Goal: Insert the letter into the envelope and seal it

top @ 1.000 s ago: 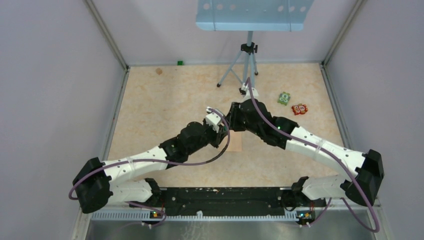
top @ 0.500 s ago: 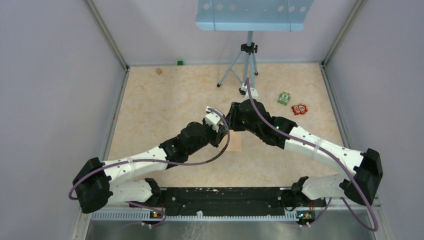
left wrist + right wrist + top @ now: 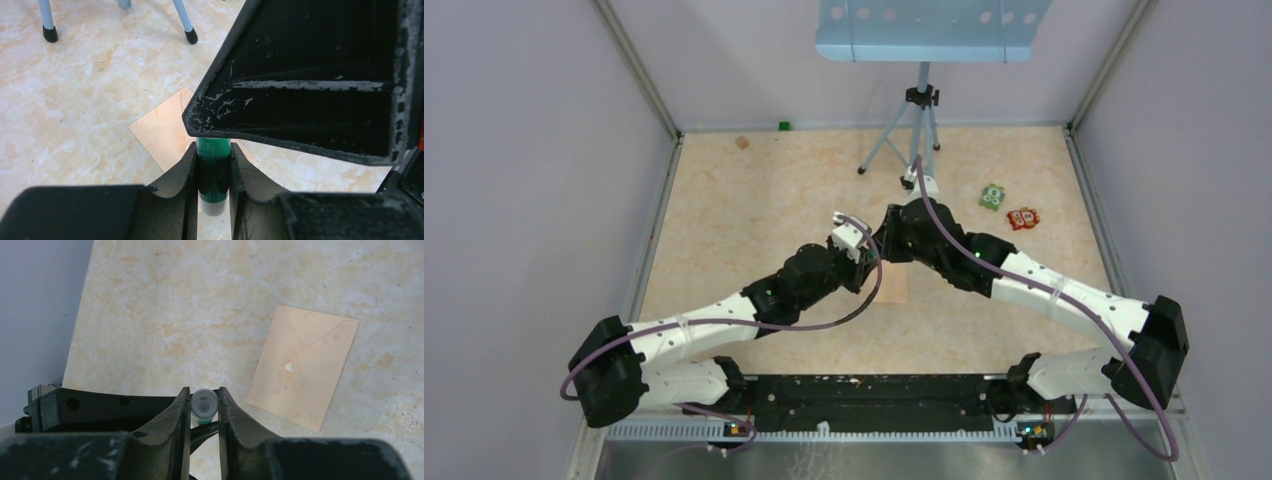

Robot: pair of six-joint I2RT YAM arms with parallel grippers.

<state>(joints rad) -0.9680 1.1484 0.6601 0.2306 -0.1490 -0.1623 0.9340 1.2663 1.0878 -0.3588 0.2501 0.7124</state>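
Observation:
The pinkish-tan envelope (image 3: 302, 367) lies flat on the table with its flap down and a tiny pale spot at its centre; in the top view only a strip of the envelope (image 3: 894, 285) shows below the two wrists. My left gripper (image 3: 213, 155) is shut on a green glue stick (image 3: 214, 170), held well above the table. My right gripper (image 3: 204, 396) meets it from the other side, its fingers pressed on the stick's white cap (image 3: 204, 402). The letter shows in no view.
A tripod (image 3: 914, 140) stands behind the grippers, its feet (image 3: 191, 35) close by. Two small toy figures, green (image 3: 993, 197) and red (image 3: 1023, 218), lie at the right. A tiny green block (image 3: 783, 126) and a brown scrap (image 3: 742, 142) sit by the back wall.
My right gripper's fingers have narrowed onto the glue stick's white cap. Both wrists shifted very slightly; the left grip is unchanged.

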